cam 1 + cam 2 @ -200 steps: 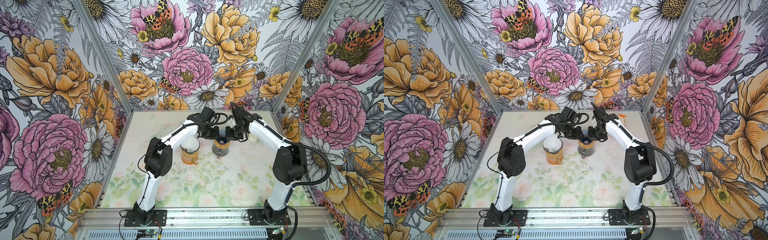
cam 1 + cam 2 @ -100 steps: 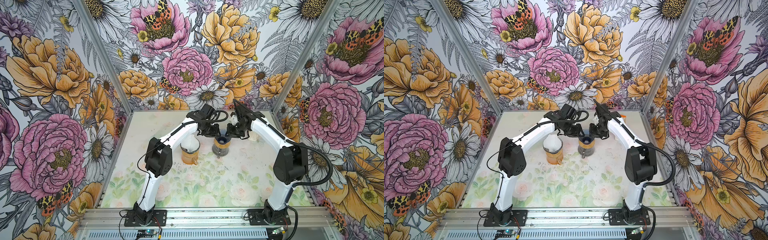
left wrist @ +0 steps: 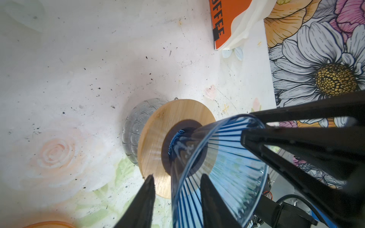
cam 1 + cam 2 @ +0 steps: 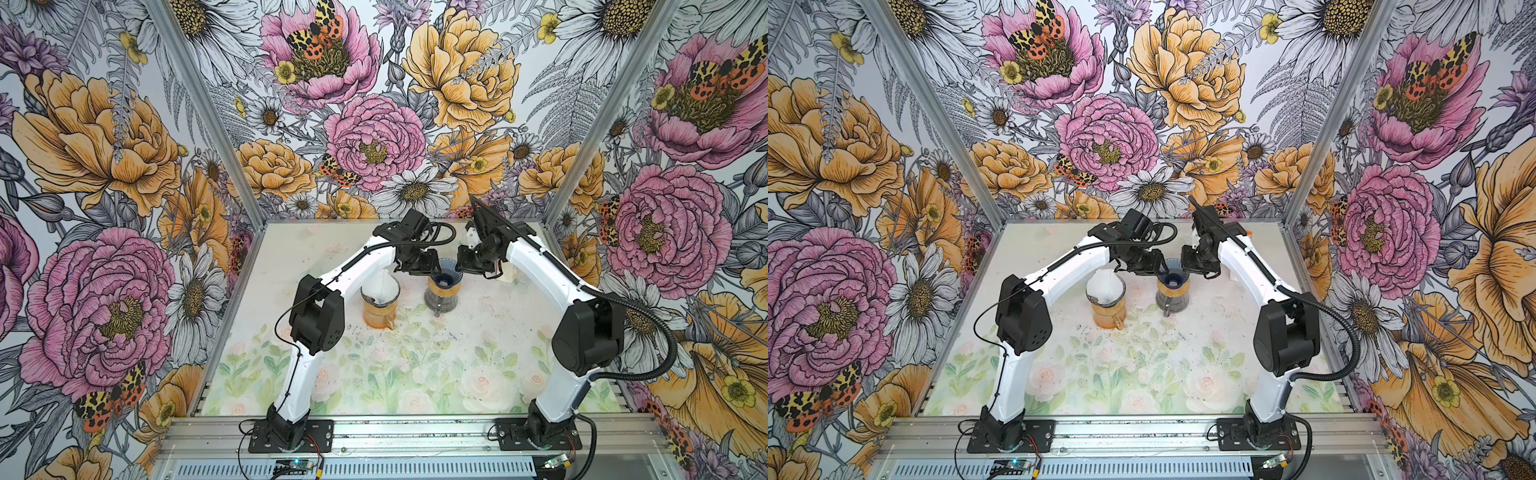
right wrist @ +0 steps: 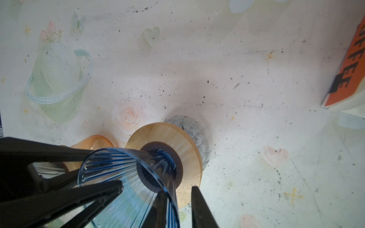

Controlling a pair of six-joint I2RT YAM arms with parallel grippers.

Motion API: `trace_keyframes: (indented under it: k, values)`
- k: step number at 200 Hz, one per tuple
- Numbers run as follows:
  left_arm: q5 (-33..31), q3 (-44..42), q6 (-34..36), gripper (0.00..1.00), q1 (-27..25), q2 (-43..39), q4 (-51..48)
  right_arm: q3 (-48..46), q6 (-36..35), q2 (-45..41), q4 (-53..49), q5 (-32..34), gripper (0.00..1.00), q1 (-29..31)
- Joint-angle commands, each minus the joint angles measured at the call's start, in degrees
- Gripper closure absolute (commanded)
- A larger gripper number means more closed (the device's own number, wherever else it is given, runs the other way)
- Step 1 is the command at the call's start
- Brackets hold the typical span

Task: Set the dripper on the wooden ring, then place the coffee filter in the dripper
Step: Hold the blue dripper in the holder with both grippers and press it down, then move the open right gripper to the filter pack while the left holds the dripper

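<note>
The dripper (image 4: 444, 275) (image 4: 1172, 276) is a clear blue ribbed cone on a wooden disc (image 3: 156, 138) over a glass carafe (image 5: 199, 134). I can see through its wall, and nothing white lies inside it. A white coffee filter (image 4: 381, 284) (image 4: 1105, 283) sits point-down in the orange glass jug (image 4: 377, 311) to its left. My left gripper (image 3: 177, 175) straddles the cone's rim, open, one finger inside and one outside. Opposite it, my right gripper (image 5: 177, 189) straddles the rim the same way, open, with a gap beside the outer finger.
An orange pack marked COFFEE (image 3: 227, 19) (image 5: 347, 75), with pale filters sticking out, lies at the back right near the wall. Dark coffee grounds speckle the flowered tabletop (image 4: 395, 374). The jug stands close beside the carafe.
Both arms have shifted slightly at the dripper's rim. The dripper, the jug and the filter stay where they were.
</note>
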Motion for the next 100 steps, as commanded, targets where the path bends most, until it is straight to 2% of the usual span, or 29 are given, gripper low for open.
trace_keyframes:
  k: [1,23,71,100]
  values:
    - [-3.06,-0.51,0.98,0.52,0.15,-4.27,-0.3,0.99,0.0,-2.46,-0.65,1.92,0.75,0.67]
    - [-4.21,0.17,1.11,0.39,0.14,-5.58,-0.22,1.11,-0.09,-2.9,-0.62,2.01,0.75,0.67]
    - [-6.28,1.8,2.54,0.28,-0.9,-8.15,-0.21,1.31,-0.76,-6.52,-0.35,4.08,0.69,0.83]
    - [-7.76,2.22,3.13,0.21,-1.52,-10.01,-0.12,0.61,-1.23,-10.8,0.16,8.69,0.68,0.78]
